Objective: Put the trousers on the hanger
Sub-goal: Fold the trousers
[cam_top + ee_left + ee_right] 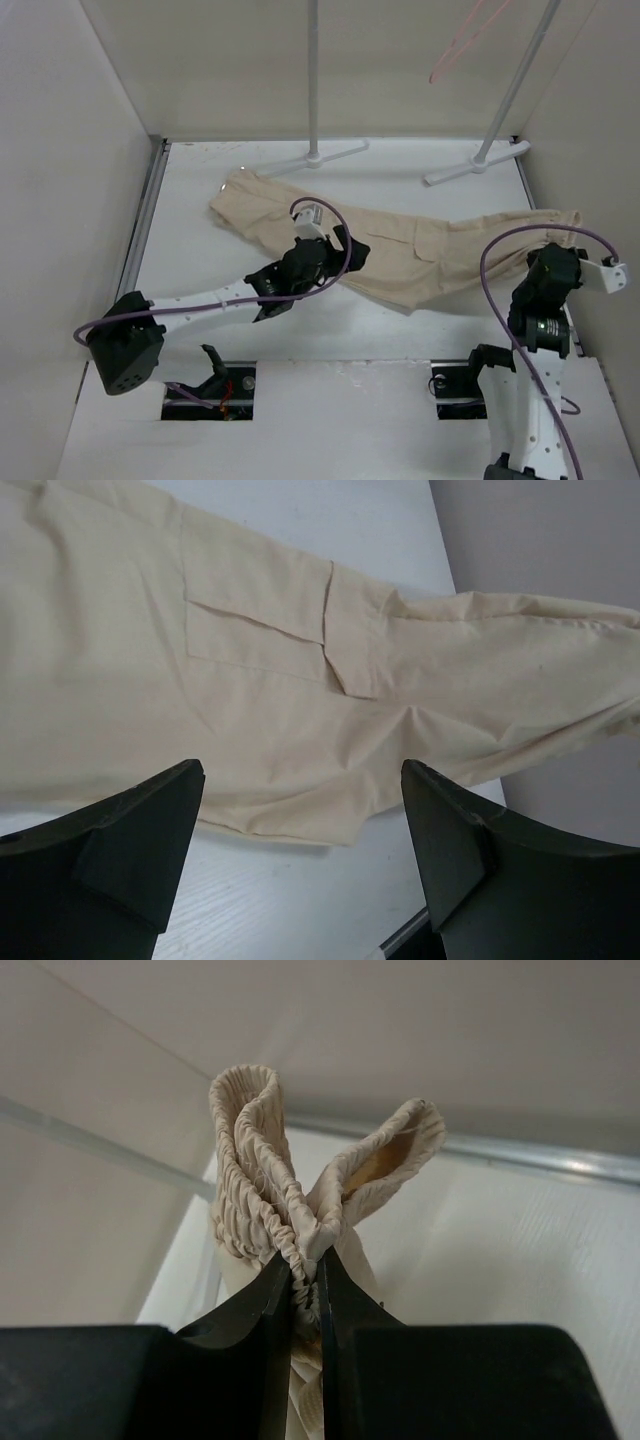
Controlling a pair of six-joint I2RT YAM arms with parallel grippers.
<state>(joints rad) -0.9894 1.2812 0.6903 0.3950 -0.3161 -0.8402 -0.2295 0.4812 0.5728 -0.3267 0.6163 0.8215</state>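
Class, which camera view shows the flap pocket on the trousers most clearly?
Left wrist: the flap pocket is close, its edges plain. Top external shows it only as a faint fold; right wrist shows just a gathered elastic edge pinched between fingers.

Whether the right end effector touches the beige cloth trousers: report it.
Touching. Right wrist view: the right end effector pinches the gathered band of the beige cloth trousers.

Open table (pixel 400 340) along the near edge; trousers (pixel 400 250) across the middle, rack poles (pixel 313 80) behind.
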